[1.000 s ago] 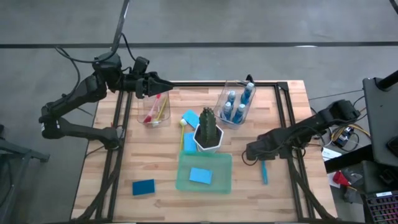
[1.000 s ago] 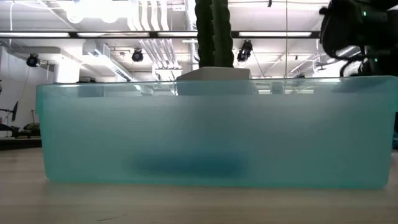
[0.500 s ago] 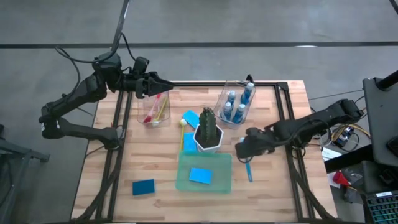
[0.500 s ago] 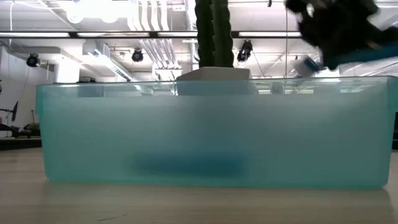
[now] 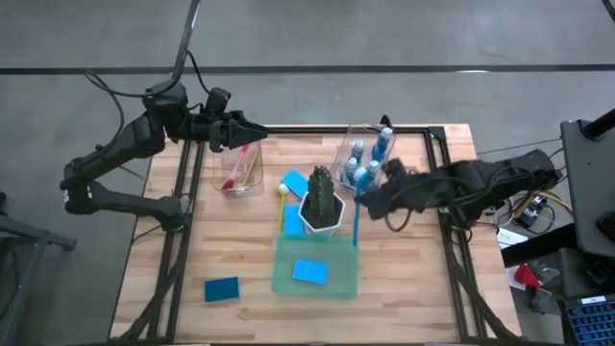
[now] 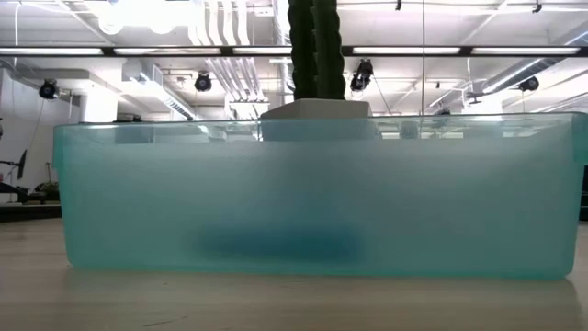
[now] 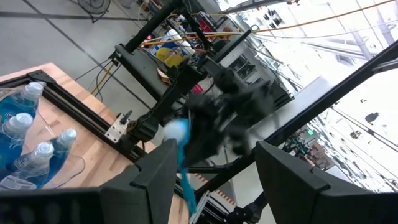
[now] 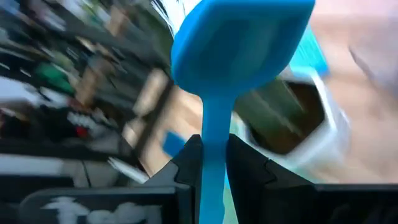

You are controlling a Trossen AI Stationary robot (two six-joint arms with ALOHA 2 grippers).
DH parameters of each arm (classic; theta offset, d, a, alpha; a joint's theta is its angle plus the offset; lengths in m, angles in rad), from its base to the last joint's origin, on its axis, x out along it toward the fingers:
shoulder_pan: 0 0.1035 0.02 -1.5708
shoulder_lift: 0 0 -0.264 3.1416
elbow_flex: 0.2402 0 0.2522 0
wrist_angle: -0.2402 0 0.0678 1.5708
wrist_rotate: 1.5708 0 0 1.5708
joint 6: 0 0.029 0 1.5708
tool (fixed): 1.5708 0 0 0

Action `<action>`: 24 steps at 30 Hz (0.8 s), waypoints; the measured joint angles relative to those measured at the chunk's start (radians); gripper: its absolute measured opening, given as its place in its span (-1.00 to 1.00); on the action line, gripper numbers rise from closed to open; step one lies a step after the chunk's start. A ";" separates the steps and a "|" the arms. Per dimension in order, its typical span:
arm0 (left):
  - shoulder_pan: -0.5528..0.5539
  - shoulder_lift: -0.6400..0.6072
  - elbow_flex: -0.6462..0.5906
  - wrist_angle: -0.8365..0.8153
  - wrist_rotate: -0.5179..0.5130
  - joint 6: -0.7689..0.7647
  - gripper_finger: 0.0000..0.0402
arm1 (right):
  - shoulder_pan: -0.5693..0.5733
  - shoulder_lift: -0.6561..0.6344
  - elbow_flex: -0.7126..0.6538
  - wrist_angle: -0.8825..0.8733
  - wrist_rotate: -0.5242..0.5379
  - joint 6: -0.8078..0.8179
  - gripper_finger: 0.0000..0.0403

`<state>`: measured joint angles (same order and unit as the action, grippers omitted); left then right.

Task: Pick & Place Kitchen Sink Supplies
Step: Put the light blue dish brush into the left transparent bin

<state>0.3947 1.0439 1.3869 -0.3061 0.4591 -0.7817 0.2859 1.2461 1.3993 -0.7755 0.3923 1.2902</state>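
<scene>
Since a second earlier, the right gripper (image 5: 363, 204) had swung from the table's right side toward the middle, carrying the blue brush (image 5: 354, 223) with it. Its fingers (image 8: 186, 163) were clenched on the brush's thin handle, as the right wrist view showed, with the flat blue head standing out beyond them. From above, the brush hung beside the white-potted plant (image 5: 322, 202), its lower end over the right rim of the green tray (image 5: 282, 279). Just behind the gripper stood a clear bin (image 5: 348, 144) holding small bottles of blue liquid (image 5: 357, 151).

One blue sponge (image 5: 309, 272) lay in the tray, another (image 5: 221, 288) on the wood near the front left, and a third (image 5: 294, 181) just left of the plant. The left gripper (image 5: 252, 128) hovered at the back left with its fingers spread and nothing between them, over a second clear bin (image 5: 237, 169) that held red and yellow brushes (image 5: 244, 171). At table height, the tray's frosted wall filled the view, the plant rising behind it.
</scene>
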 joint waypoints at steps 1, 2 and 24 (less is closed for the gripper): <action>0.000 0.000 0.000 0.000 0.000 0.003 0.04 | 0.000 0.000 0.019 0.028 0.033 -0.031 -0.74; 0.000 0.000 0.000 0.000 0.000 0.003 0.04 | 0.000 0.000 0.036 0.063 0.063 -0.069 -0.74; -0.037 0.038 0.000 0.001 0.000 -0.031 0.04 | -0.149 0.160 0.131 0.754 0.363 -0.482 -0.74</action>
<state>0.3577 1.0824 1.3869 -0.3049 0.4591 -0.8125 0.1364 1.4059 1.5302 -0.0213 0.7552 0.8078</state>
